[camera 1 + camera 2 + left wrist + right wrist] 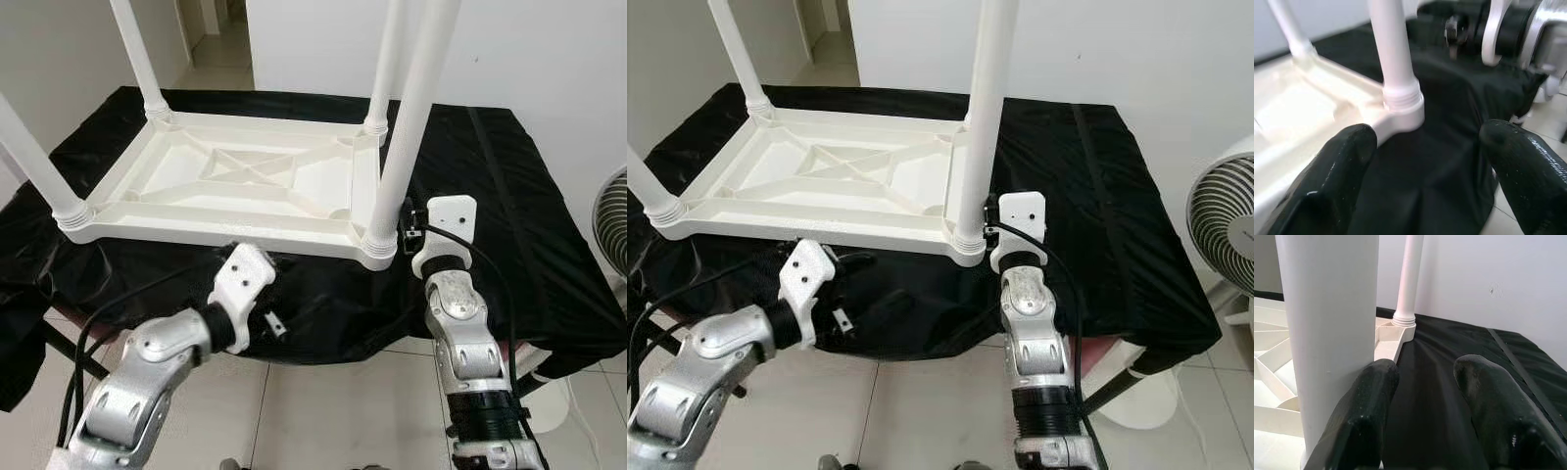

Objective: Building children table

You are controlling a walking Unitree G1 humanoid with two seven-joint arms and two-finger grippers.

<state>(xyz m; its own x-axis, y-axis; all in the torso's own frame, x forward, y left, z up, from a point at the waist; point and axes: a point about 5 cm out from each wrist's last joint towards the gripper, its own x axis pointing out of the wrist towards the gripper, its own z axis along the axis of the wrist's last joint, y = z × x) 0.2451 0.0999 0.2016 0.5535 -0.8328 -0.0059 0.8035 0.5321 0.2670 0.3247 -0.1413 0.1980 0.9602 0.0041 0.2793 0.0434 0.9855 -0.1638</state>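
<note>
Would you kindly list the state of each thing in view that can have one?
Table: upside down on the black cloth, four legs fitted, pointing up.
Near right leg: upright in its socket.
Left claw: open, at the table's near edge.
Right claw: open, one finger touching the near right leg.
Fan: cannot tell whether running.

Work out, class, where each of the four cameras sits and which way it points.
Left eye view: on the head, looking down at the upturned white table on black cloth; both arms show.
Right eye view: its stereo twin, same scene.
Left wrist view: along the open left gripper toward the near right leg.
Right wrist view: along the open right gripper, beside that same leg.
</note>
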